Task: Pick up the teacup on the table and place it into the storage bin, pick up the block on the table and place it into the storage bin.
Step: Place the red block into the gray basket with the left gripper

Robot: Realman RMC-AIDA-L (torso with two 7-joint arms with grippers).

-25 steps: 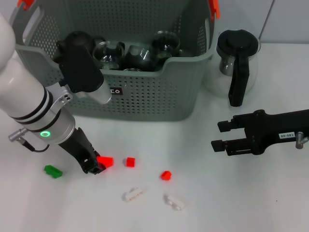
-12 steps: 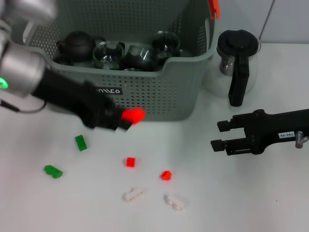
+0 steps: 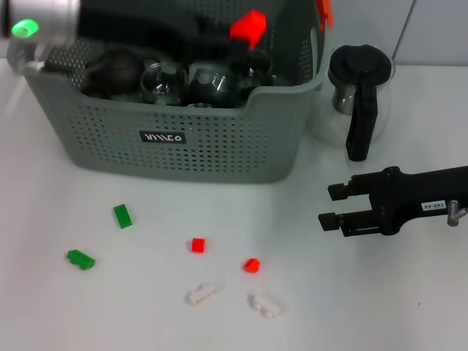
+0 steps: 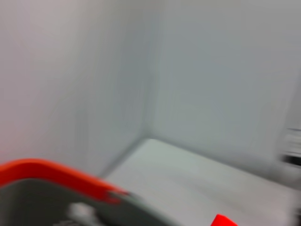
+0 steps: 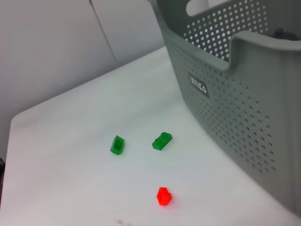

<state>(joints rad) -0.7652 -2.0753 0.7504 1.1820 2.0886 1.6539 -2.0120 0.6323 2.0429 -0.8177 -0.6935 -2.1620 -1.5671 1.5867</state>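
Observation:
My left gripper (image 3: 235,33) reaches in from the top left and is shut on a red block (image 3: 248,26), held above the back of the grey storage bin (image 3: 219,150). A corner of that red block (image 4: 223,220) shows in the left wrist view, beside the bin's orange clip (image 4: 51,170). Glass teacups (image 3: 165,77) and a dark teapot (image 3: 117,66) sit inside the bin. My right gripper (image 3: 330,206) hovers open over the table at the right, holding nothing.
Loose blocks lie in front of the bin: green (image 3: 123,216) and green (image 3: 80,259), red (image 3: 197,245) and red (image 3: 251,265), white (image 3: 200,294) and white (image 3: 265,305). A glass pitcher (image 3: 358,91) with a black handle stands right of the bin.
My left gripper has carried the red block from the table up and back, over the bin. A green block it was hiding now shows. The right arm has not moved.

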